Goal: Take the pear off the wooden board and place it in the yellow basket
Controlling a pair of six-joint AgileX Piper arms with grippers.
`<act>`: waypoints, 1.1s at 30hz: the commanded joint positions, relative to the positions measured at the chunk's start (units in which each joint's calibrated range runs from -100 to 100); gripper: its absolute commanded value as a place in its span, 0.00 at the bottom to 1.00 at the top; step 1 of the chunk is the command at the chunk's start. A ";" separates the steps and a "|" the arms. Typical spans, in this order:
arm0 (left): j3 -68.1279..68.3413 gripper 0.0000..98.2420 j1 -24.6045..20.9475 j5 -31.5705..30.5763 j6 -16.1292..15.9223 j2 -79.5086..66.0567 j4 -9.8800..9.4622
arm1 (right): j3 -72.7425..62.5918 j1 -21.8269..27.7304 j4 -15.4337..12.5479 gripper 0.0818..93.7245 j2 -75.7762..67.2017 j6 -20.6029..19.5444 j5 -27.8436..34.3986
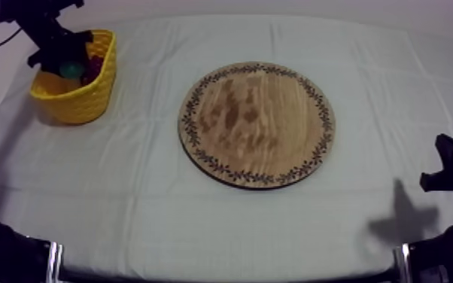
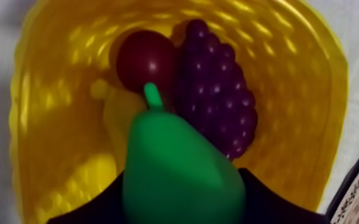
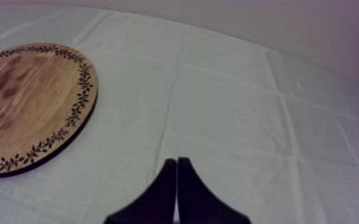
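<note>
At the far left corner of the table (image 1: 154, 214) the left gripper (image 1: 65, 59) holds the pear (image 2: 182, 173) over the basket (image 1: 86, 105). If released high, I think it may bounce off the grapes (image 2: 214, 101) and out. The right gripper (image 3: 177, 179), closed and empty, rests near the right edge.

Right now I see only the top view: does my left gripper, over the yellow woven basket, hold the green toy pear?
Observer: Yes. In the left wrist view the left gripper has its black fingers closed round the green toy pear, over the inside of the yellow woven basket.
Operator: What lies under it?
Observer: A bunch of purple grapes and a small red fruit, side by side in the basket.
Operator: And my right gripper?
Observer: The right wrist view shows the right gripper shut on nothing, over the grey-white cloth beside the round wooden board.
</note>
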 commanded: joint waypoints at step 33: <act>23.08 0.15 3.50 -17.31 0.73 -25.14 -3.14 | 0.00 -0.01 0.02 0.00 -0.05 -0.03 0.01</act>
